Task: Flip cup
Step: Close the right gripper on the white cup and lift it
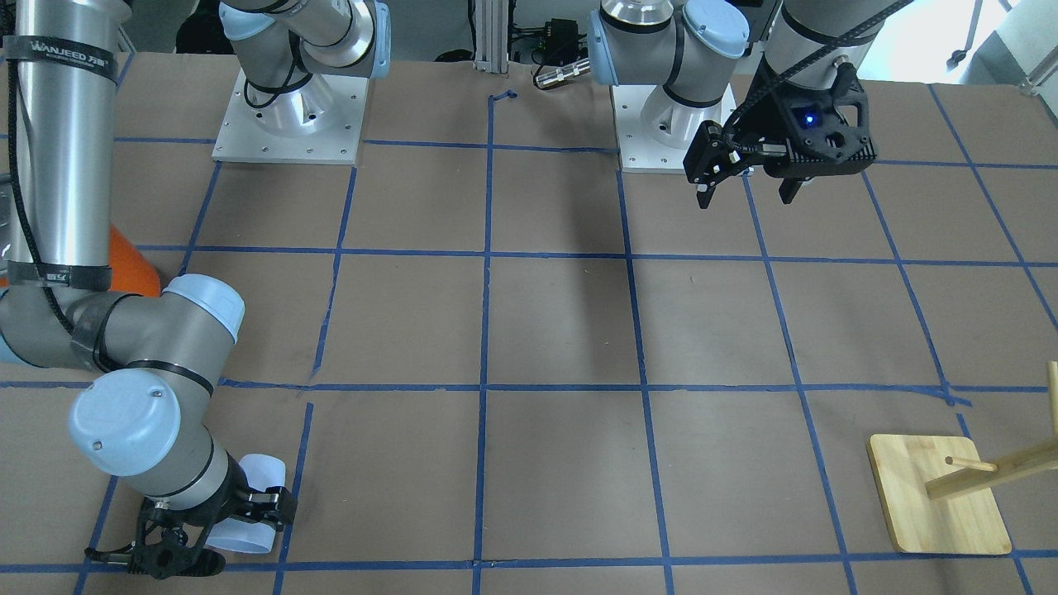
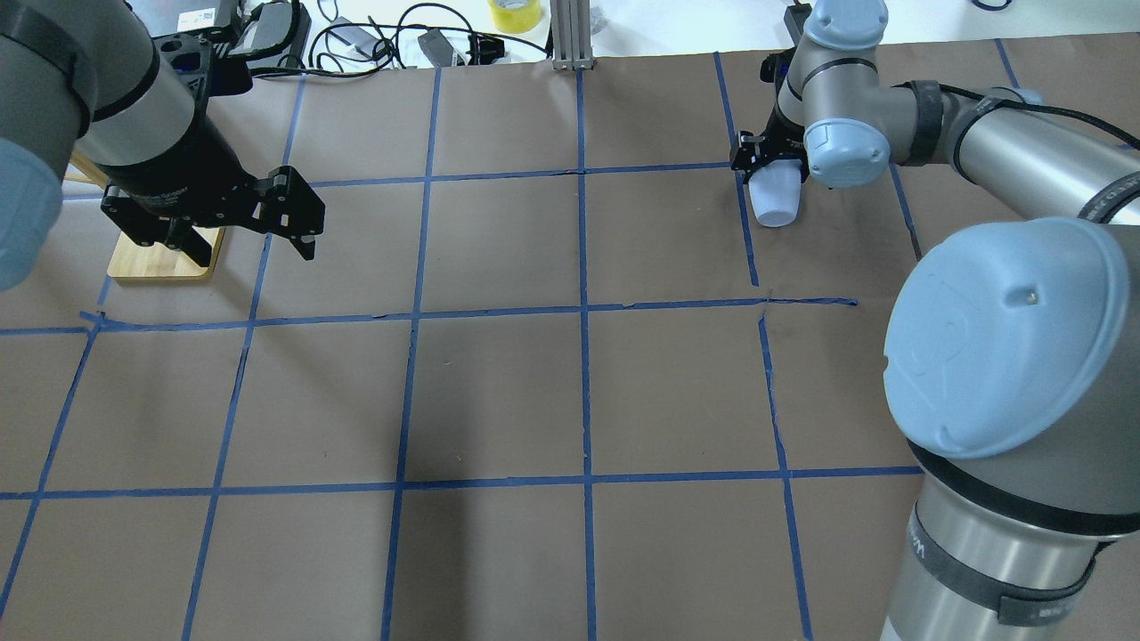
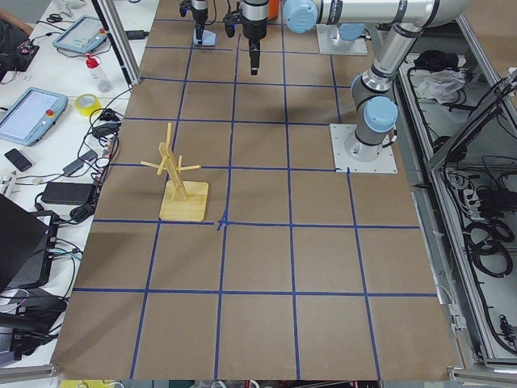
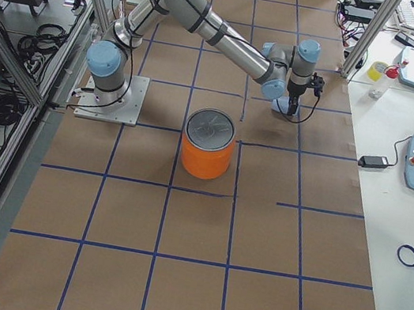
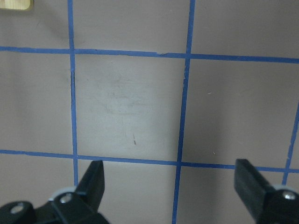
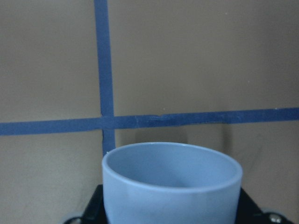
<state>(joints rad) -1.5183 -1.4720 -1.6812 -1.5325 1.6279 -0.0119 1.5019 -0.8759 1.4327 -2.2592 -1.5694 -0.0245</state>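
Now the right claw is closing on the cup, low over the table on the robot's right, toward the operators' side. The left claw hangs wide open, holding nothing, well apart across the table. The cup is pale bluish and smooth, its mouth facing up toward the wrist.

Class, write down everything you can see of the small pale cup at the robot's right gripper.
The cup is a small, smooth, pale bluish-white tumbler. It looks like plastic, has no handle, and tapers, being widest at its round open rim. Nothing shows inside it. The right gripper is closing on its sides, with the cup tilted beside a blue tape line, on the operators' side of the table. Whether it touches the table cannot be told.
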